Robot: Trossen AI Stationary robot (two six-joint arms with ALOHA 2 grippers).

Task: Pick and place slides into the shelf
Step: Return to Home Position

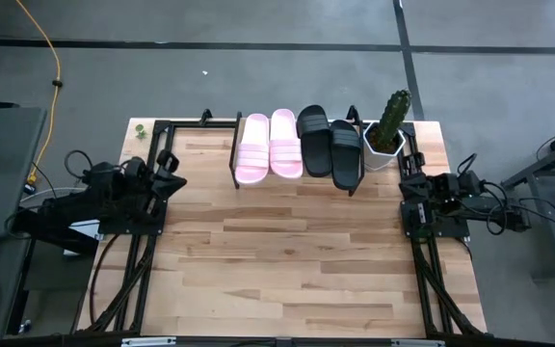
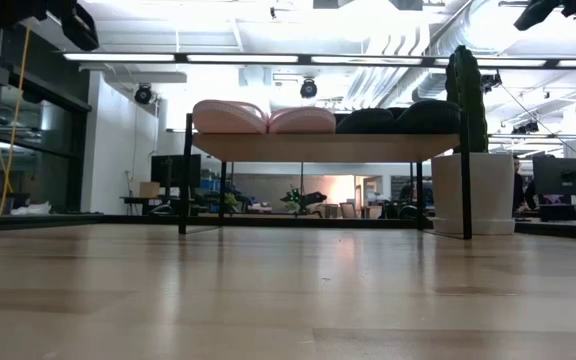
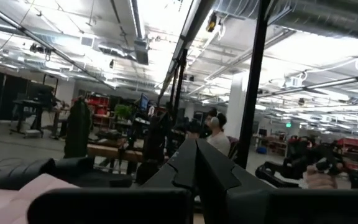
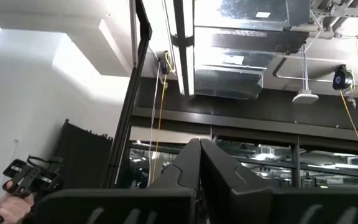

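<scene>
Light wooden plank shelf (image 2: 328, 147), thin dark legs; top mostly hidden under two smooth pale pink slides (image 1: 282, 145) and two black slides (image 1: 316, 143). Closed, empty: left hand (image 3: 196, 144), right hand (image 4: 199, 142), at the wooden surface (image 1: 287, 260) edges.

The high camera looks straight down on the table (image 1: 297, 260). The low camera sits at table-top level, facing the shelf (image 2: 323, 147), also seen from above between the left claw (image 1: 170, 175) and right claw (image 1: 410, 183). Wrist cameras tilt up into the room.

A potted cactus (image 1: 391, 123) (white pot) stands on the tabletop (image 1: 297, 260).
</scene>
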